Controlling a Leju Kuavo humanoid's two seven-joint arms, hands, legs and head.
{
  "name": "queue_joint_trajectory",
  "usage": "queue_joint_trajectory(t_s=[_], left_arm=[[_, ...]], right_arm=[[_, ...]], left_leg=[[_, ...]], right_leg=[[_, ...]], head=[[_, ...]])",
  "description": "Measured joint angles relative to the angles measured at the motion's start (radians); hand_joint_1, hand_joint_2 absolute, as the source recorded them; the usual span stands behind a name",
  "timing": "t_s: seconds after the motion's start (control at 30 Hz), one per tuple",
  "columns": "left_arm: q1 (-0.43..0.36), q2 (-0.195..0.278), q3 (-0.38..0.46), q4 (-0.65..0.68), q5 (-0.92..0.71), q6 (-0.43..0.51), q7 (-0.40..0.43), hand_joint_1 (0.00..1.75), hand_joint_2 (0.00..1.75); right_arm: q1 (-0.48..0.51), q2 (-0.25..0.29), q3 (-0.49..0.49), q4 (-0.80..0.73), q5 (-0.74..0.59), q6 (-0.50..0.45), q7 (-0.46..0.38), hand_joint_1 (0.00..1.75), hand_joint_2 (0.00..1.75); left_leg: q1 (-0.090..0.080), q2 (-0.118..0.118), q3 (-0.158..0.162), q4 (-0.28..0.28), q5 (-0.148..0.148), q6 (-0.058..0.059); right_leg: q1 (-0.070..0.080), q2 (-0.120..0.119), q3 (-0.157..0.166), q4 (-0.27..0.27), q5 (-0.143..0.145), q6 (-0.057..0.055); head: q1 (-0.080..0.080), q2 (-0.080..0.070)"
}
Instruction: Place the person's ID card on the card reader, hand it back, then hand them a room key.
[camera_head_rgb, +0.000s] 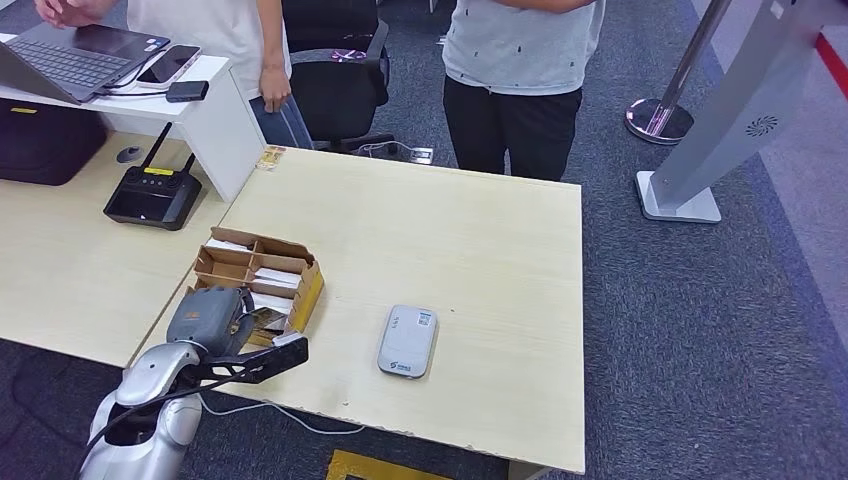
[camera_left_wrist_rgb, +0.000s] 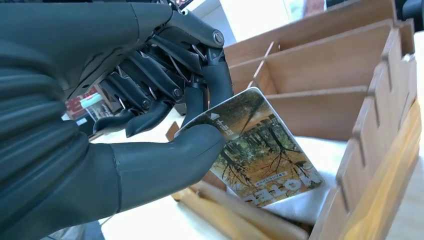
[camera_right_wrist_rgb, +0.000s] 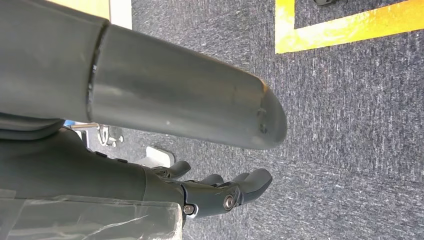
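Nearest us, at seven o'clock, our left hand (camera_left_wrist_rgb: 165, 125) pinches a room key (camera_left_wrist_rgb: 260, 150) between thumb and fingers inside the cardboard box (camera_head_rgb: 300, 290). Right hand (camera_right_wrist_rgb: 220, 192) hangs, fingers loosely apart, holding nothing. The card reader (camera_head_rgb: 407, 341) lies bare, so we judge only the key handover remains, to the person (camera_head_rgb: 520, 70) at twelve.

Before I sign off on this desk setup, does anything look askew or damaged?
Two small things. The brown cardboard divided box sits skewed to the pale wooden table's edges, near its left side. That table's near edge looks chipped. The white card reader lies flat, and the left hand pinches a forest-print room key card over the box.
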Motion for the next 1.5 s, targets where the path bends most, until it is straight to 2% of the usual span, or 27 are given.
queue_joint_trajectory(t_s=[0.17,0.57,1.1,1.3,1.5], left_arm=[[-0.049,0.007,0.0,-0.006,0.021,0.007,-0.006,1.75,1.75],[-0.217,0.058,0.015,-0.019,0.073,-0.022,-0.024,1.75,1.75],[-0.246,0.074,0.017,-0.024,0.094,-0.032,-0.024,1.75,1.75],[-0.342,0.109,0.054,-0.024,0.185,-0.101,-0.015,1.75,1.75],[-0.461,0.119,0.126,0.031,0.105,-0.102,0.014,1.75,1.75]], right_arm=[[0.0,0.0,0.0,0.0,0.002,0.001,-0.004,0.0,0.0],[0.0,0.001,0.0,0.0,0.003,0.006,-0.008,0.0,0.0],[0.0,0.002,0.0,0.0,0.003,0.01,-0.006,0.0,0.0],[0.0,0.002,0.0,0.001,0.006,0.013,-0.008,0.0,0.0],[-0.004,0.01,0.0,0.003,0.037,0.017,-0.014,0.0,0.0]], left_leg=[[0.0,0.0,0.0,0.0,0.0,0.0],[0.0,0.0,0.0,0.0,0.0,0.0],[0.0,0.0,0.0,0.0,0.0,0.0],[0.0,0.0,0.0,0.0,0.001,-0.001],[0.0,0.0,0.0,0.0,0.001,-0.001]], right_leg=[[0.0,0.0,0.0,0.0,0.0,0.0],[0.0,0.0,0.0,0.0,0.0,0.0],[0.0,0.0,0.0,0.0,0.0,0.0],[0.0,0.0,0.0,0.001,0.0,0.0],[0.0,0.0,0.0,0.001,0.0,0.0]], head=[[0.0,0.0],[0.0,0.0],[0.0,0.0],[0.0,0.0],[0.0,0.0]])
